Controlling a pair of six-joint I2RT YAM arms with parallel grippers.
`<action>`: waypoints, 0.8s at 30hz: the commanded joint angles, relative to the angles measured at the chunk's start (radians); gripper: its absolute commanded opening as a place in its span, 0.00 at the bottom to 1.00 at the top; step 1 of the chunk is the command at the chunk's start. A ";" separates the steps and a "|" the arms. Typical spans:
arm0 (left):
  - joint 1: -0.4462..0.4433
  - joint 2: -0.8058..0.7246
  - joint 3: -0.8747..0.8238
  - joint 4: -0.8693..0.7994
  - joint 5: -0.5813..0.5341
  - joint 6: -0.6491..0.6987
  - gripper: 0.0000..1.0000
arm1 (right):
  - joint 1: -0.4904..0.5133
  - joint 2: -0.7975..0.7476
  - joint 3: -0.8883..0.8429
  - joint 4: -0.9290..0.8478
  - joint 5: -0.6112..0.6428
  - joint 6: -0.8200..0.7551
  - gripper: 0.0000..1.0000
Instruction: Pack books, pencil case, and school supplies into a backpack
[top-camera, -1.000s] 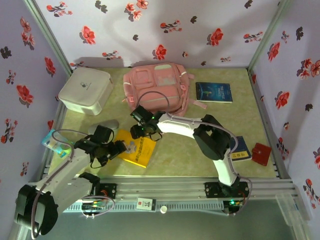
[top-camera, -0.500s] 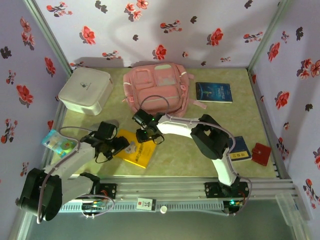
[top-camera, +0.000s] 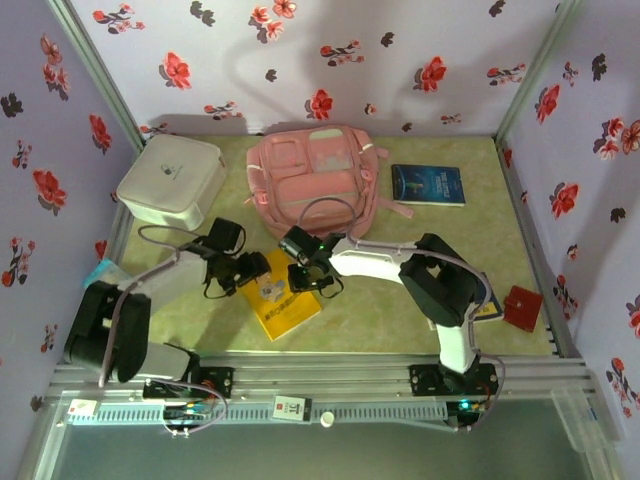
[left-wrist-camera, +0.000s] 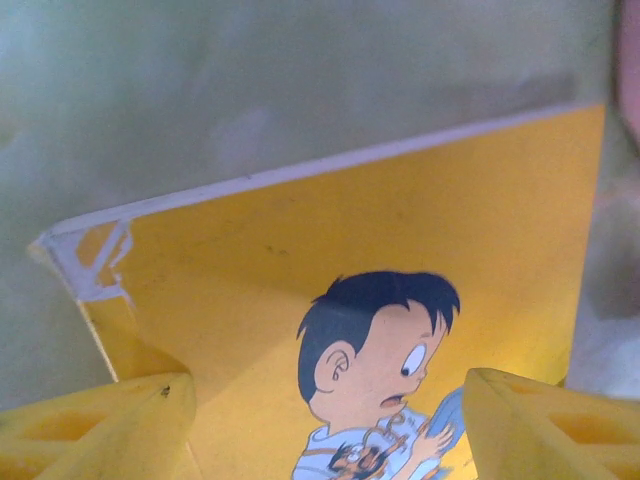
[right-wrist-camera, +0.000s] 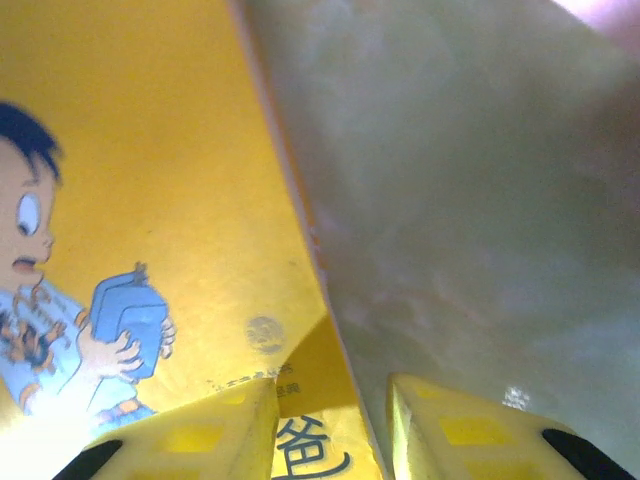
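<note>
Left wrist view shows your left jaws wide apart, a yellow fingertip (left-wrist-camera: 100, 425) in each lower corner, over the cover of the yellow book (left-wrist-camera: 400, 250) and not closed on it. Your right jaws stand narrow astride that book's long edge; you cannot tell whether they pinch it. From above, the book lies on the tabletop (top-camera: 370, 325) at lower centre. Farther up sit the white box (top-camera: 170, 180) at upper left, the pink backpack (top-camera: 315, 175) at upper centre and a blue book (top-camera: 428, 185) at upper right.
</note>
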 joint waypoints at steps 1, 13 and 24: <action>0.016 0.068 0.058 0.056 0.009 0.085 0.73 | 0.004 -0.019 -0.017 -0.016 -0.013 0.033 0.34; 0.029 -0.128 -0.006 -0.151 0.031 0.033 0.76 | -0.019 -0.017 -0.013 -0.010 0.047 0.078 0.31; 0.015 -0.130 -0.127 -0.010 0.143 -0.048 0.71 | -0.024 0.022 -0.019 -0.027 0.035 0.090 0.26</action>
